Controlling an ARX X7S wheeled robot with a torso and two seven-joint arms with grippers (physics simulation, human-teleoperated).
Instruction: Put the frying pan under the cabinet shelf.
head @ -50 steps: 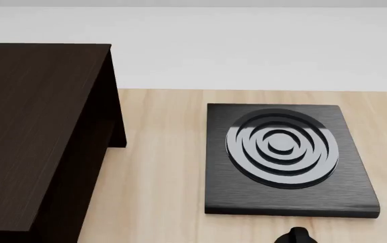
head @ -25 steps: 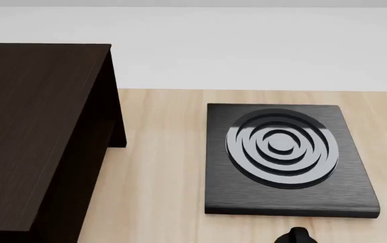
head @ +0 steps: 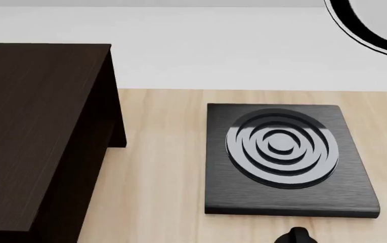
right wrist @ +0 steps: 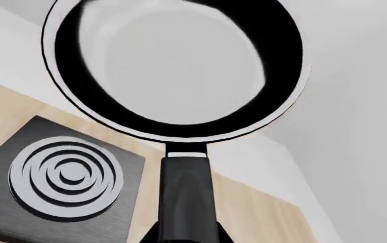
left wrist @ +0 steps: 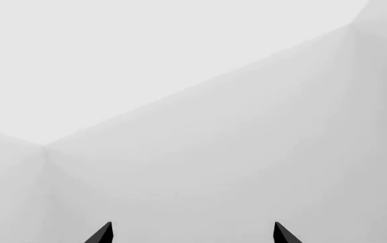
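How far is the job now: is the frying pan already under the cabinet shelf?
Not yet. Done: the frying pan is lifted above the black square plate. In hand: its handle runs to the right wrist camera, and the fingertips show on both sides of it. Left: carry it across to the cabinet shelf and set it underneath.

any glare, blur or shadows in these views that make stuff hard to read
Right wrist view: the frying pan has a pale, glossy reflection that washes out its inside, with slightly soft edges. Head view: sharp; the cabinet shelf side is in dark shade, and the square plate has shiny rings. Left wrist view: only flat pale walls, nothing blurred.
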